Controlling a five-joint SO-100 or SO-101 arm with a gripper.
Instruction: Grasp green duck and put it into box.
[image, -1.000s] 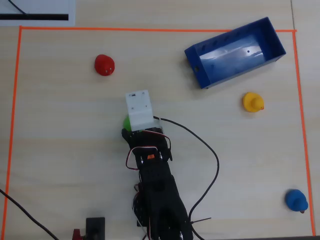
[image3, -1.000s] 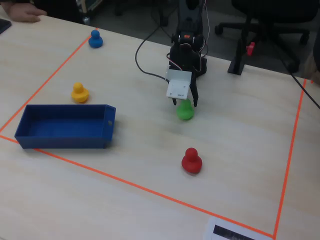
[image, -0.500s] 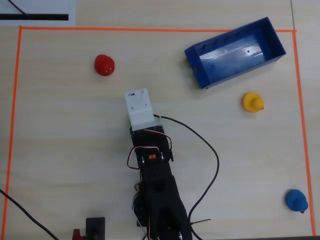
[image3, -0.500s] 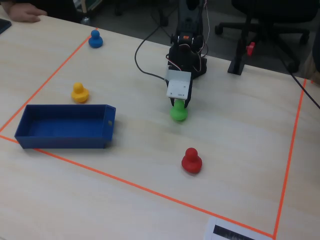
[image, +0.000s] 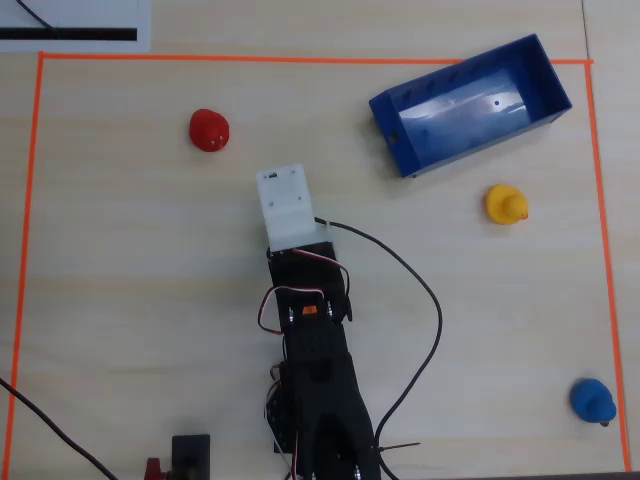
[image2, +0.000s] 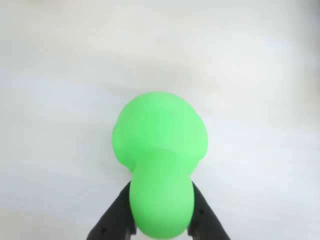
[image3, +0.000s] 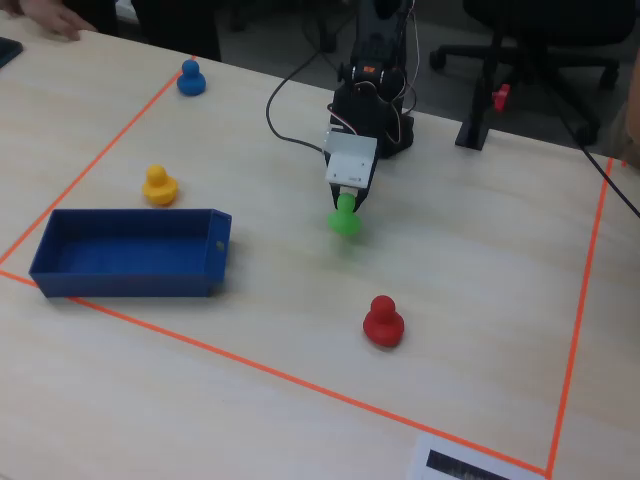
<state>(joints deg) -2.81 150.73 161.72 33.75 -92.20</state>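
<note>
The green duck (image2: 159, 150) is gripped by its head between my two black fingers (image2: 117, 215), with its body pointing away from the camera. My gripper (image2: 161, 189) is shut on it. In the fixed view the duck (image3: 345, 218) hangs under the gripper (image3: 347, 205) near the middle of the table, seemingly just above the surface. In the overhead view the white wrist mount (image: 284, 205) hides the duck and the jaws. The blue open-top box (image: 480, 145) is empty at the upper right of the overhead view, and at the left of the fixed view (image3: 130, 280).
A red duck (image: 209, 130) (image3: 383, 322), a yellow duck (image: 505, 204) (image3: 159, 184) and a blue duck (image: 592, 400) (image3: 191, 78) stand on the table. Orange tape (image: 300, 58) borders the work area. A black cable (image: 425, 300) loops beside the arm.
</note>
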